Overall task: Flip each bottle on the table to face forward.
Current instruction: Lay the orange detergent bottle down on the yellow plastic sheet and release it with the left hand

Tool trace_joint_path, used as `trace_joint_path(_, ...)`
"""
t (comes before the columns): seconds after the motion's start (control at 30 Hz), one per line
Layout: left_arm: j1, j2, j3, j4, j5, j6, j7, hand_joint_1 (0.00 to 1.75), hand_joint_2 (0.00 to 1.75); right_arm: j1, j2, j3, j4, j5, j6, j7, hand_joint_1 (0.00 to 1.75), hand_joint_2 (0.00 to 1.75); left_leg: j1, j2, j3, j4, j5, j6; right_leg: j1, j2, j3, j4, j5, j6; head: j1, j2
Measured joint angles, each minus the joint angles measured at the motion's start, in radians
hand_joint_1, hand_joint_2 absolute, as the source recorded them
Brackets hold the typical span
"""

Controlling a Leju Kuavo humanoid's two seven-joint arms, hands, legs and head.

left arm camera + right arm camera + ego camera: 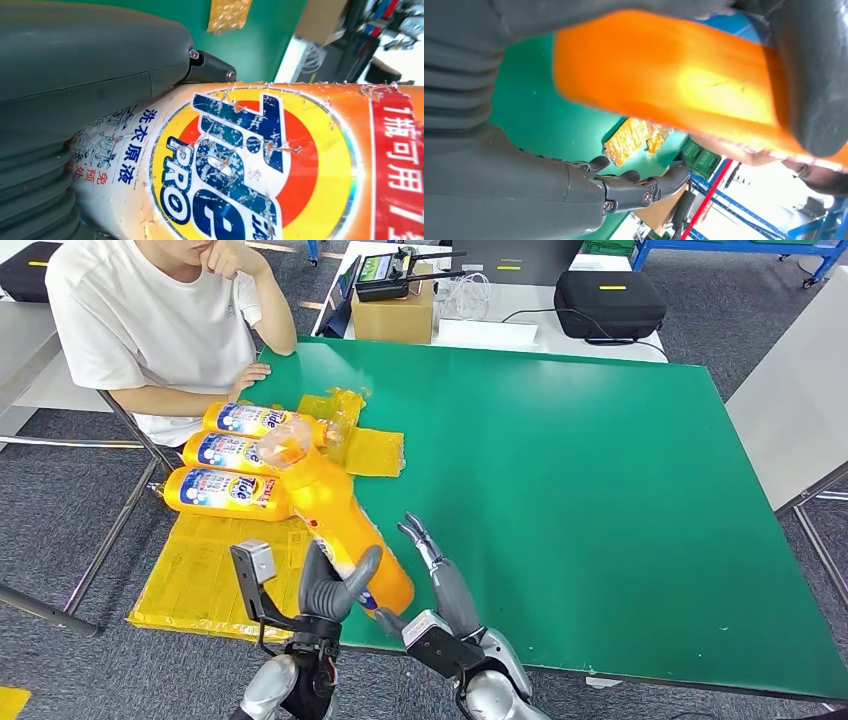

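Left hand [335,585], my grey many-fingered unit, is clamped around the lower body of the large orange plastic detergent bottle [335,510], thumb across the near side. I hold that bottle tilted above the near left part of the green table [600,490], its clear cap end pointing away toward the seated person in a white shirt [150,320].

Right hand [435,565] stands just beside the bottle with its fingers spread; I judge it holds nothing, though the right wrist view shows its thumb close against the orange wall.

Procedure for the step in hand, as I judge it:
1. Rotate the bottle about its long axis until the label faces up.
2. Use the right hand as a steadying stop, not a second grip.
3. Lower the bottle onto the yellow bubble-wrap sheet [200,570], parallel to the row, before releasing.

Three matching orange bottles [230,455] lie side by side on the sheet, blue-and-white labels up.

Held bottle: the head view shows plain glossy orange; the left wrist view shows the round label logo [240,165], scuffed and peeling, facing that camera.
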Motion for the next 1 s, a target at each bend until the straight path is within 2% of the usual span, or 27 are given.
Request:
trace_joint_path(0.07, 0.000, 0.006, 0.012, -0.004, -0.034, 0.020, -0.005, 1.75, 1.75, 0.002, 0.000, 0.000, -0.004, -0.002, -0.011, -0.005, 0.00, 0.00, 0.000, 0.000, 0.000, 0.000, 0.000, 0.000, 0.000, 0.000, 0.000, 0.000, 0.000, 0.000, 0.000, 0.000)
trace_joint_path(0.13, 0.000, 0.020, 0.017, -0.004, -0.136, 0.067, -0.008, 1.75, 1.75, 0.009, -0.001, 0.000, -0.011, 0.001, -0.032, -0.011, 0.00, 0.00, 0.000, 0.000, 0.000, 0.000, 0.000, 0.000, 0.000, 0.000, 0.000, 0.000, 0.000, 0.000, 0.000, 0.000)
trace_joint_path(0.2, -0.001, 0.046, 0.018, 0.002, -0.353, 0.131, -0.004, 1.75, 1.75, 0.025, -0.004, -0.004, -0.026, 0.010, -0.052, -0.021, 0.00, 0.00, 0.000, 0.000, 0.000, 0.000, 0.000, 0.000, 0.000, 0.000, 0.000, 0.000, 0.000, 0.000, 0.000, 0.000)
trace_joint_path(0.27, -0.002, 0.079, 0.018, 0.009, -0.658, 0.163, 0.032, 1.75, 1.75, 0.051, -0.008, -0.017, -0.051, 0.022, -0.062, -0.031, 0.00, 0.00, 0.000, 0.000, 0.000, 0.000, 0.000, 0.000, 0.000, 0.000, -0.001, 0.000, 0.000, 0.000, 0.000, 0.000)
trace_joint_path(0.37, -0.001, 0.133, 0.017, 0.023, -1.049, 0.091, 0.140, 1.75, 1.75, 0.093, -0.014, -0.050, -0.099, 0.039, -0.055, -0.039, 0.00, 0.00, 0.000, 0.000, 0.000, 0.000, 0.000, 0.000, 0.000, 0.000, -0.001, 0.000, 0.000, 0.000, 0.000, 0.000)
trace_joint_path(0.47, -0.003, 0.177, 0.021, 0.054, -1.245, -0.025, 0.240, 1.75, 1.75, 0.134, -0.020, -0.097, -0.144, 0.050, -0.030, -0.038, 0.00, 0.00, 0.000, 0.000, -0.001, 0.000, 0.000, 0.000, 0.000, 0.000, -0.001, 0.000, 0.000, 0.000, 0.000, 0.000)
trace_joint_path(0.63, -0.033, 0.204, 0.044, 0.128, -1.347, -0.083, 0.298, 1.75, 1.75, 0.170, -0.022, -0.142, -0.206, 0.060, -0.001, -0.042, 0.00, 0.00, 0.000, 0.000, 0.002, 0.000, 0.000, 0.000, 0.000, -0.001, 0.001, 0.000, 0.000, 0.000, 0.000, 0.000)
trace_joint_path(1.0, -0.146, 0.196, 0.181, 0.227, -1.192, -0.064, 0.294, 1.75, 1.75, 0.214, -0.018, -0.153, -0.255, 0.039, 0.000, -0.053, 0.00, 0.00, 0.001, 0.000, 0.004, 0.000, 0.001, 0.000, 0.001, -0.001, 0.003, 0.000, 0.000, 0.000, 0.000, 0.000)
